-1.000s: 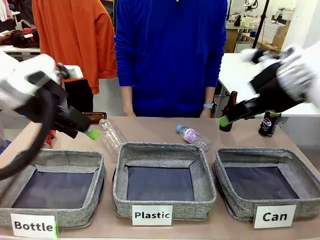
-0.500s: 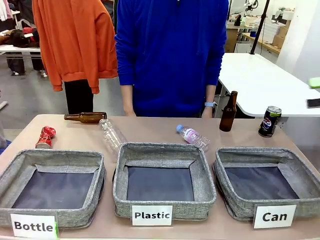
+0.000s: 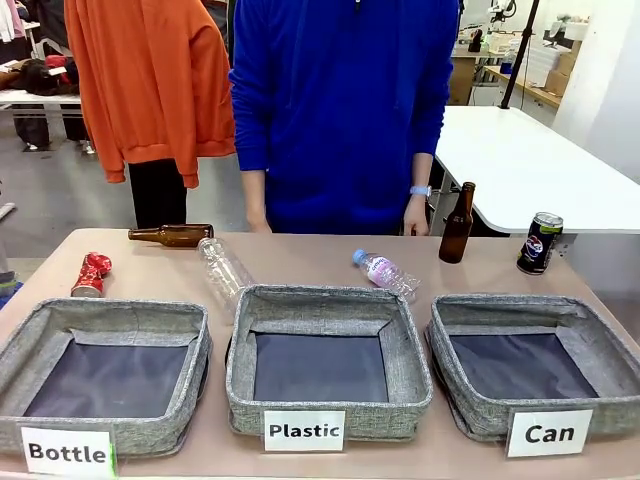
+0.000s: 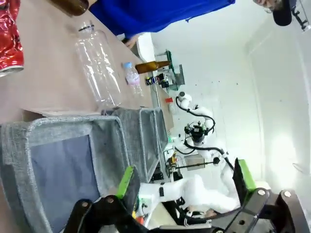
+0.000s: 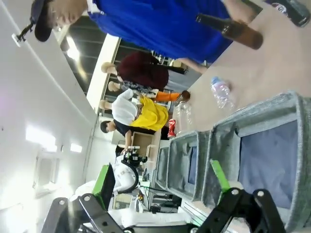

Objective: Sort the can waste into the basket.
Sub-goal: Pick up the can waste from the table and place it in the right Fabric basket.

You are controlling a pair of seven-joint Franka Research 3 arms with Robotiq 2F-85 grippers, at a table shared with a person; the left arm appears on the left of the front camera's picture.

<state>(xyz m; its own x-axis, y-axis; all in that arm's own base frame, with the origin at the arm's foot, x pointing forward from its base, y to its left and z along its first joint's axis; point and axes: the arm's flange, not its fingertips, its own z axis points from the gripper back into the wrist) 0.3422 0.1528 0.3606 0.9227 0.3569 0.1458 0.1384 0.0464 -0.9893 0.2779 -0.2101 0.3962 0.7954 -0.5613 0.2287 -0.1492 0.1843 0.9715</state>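
Having pulled back from the table (image 3: 300,262), left gripper (image 4: 184,174) and right gripper (image 5: 161,175) gape wide; crushed red-and-silver metal can (image 3: 90,274) and dark metal can (image 3: 540,242) sit near opposite edges.

left can (image 3: 90,275) behind Bottle basket (image 3: 120,318), right can (image 3: 539,243) behind Can basket (image 3: 520,312)

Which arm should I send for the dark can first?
Right, probably. The dark can stands far right, just behind the Can basket, on that arm's side, and the right pincer is open. The crushed red can lies far left.
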